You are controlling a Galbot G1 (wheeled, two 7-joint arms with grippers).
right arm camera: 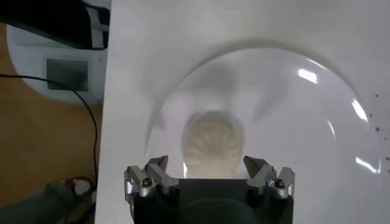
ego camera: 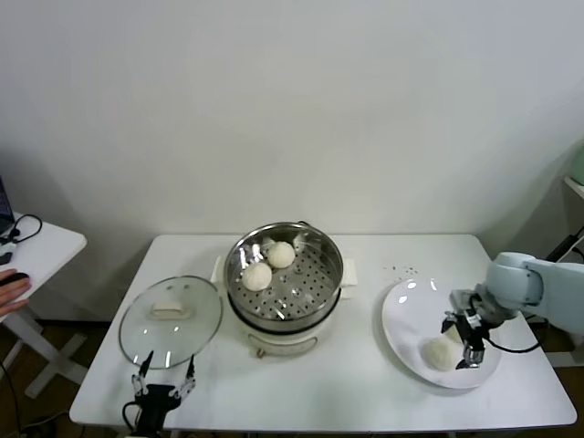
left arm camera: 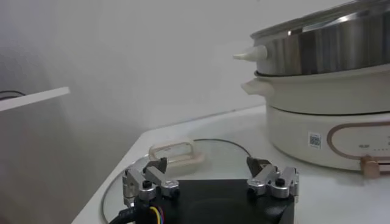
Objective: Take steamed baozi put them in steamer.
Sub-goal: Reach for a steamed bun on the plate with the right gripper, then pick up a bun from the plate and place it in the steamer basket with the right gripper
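Observation:
The steamer stands mid-table, a shiny steel pot on a cream base, uncovered. Two steamed baozi lie side by side on its perforated floor. Another baozi rests on the white plate at the right. My right gripper hangs open just above the plate. In the right wrist view that baozi lies between and just beyond the fingertips of the right gripper, untouched. My left gripper is open and empty at the table's front left edge.
The glass lid with its cream handle lies flat left of the steamer, right in front of the left gripper. A small white side table with a person's hand stands beyond the left edge.

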